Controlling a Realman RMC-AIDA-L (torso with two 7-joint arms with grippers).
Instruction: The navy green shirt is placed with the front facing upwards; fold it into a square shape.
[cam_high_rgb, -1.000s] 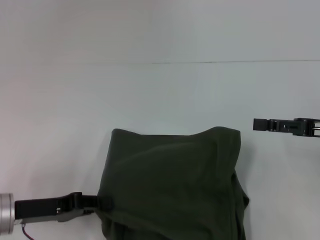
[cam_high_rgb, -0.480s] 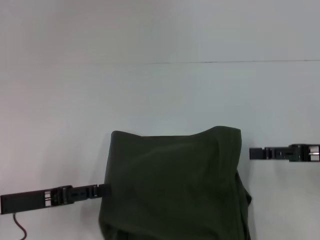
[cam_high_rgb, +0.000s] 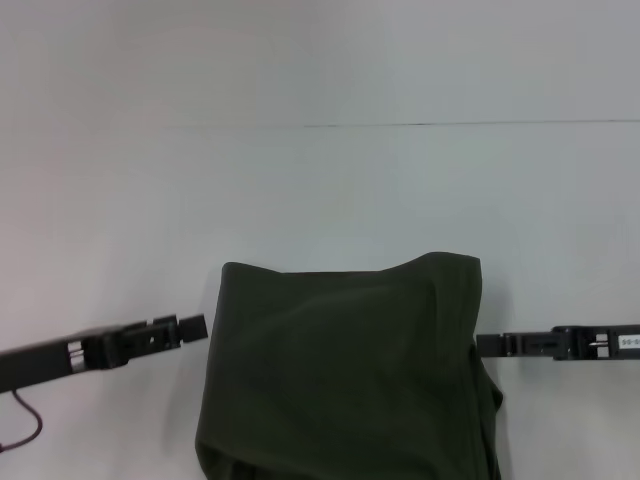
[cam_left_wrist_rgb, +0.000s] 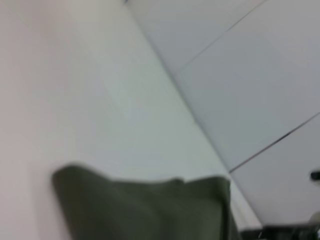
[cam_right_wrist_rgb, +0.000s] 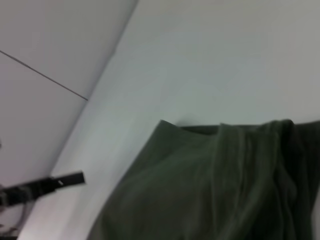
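The navy green shirt (cam_high_rgb: 345, 370) lies folded into a rough block on the white table, plain green side up, running off the near edge of the head view. Its right side is bunched in loose layers (cam_high_rgb: 485, 400). My left gripper (cam_high_rgb: 195, 326) hovers just off the shirt's left edge, a small gap away from the cloth. My right gripper (cam_high_rgb: 487, 345) reaches in from the right and its tip meets the shirt's right edge. The left wrist view shows the shirt (cam_left_wrist_rgb: 140, 210), and the right wrist view shows the shirt (cam_right_wrist_rgb: 210, 190) with the left gripper (cam_right_wrist_rgb: 57, 182) beyond it.
The white table (cam_high_rgb: 320, 190) stretches back to a thin dark seam line (cam_high_rgb: 420, 124). A reddish cable (cam_high_rgb: 28, 432) loops below my left arm at the near left.
The left gripper has moved from the shirt's near left edge farther away along that edge, now apart from the cloth. The right gripper has come nearer and inward to the shirt's right edge.
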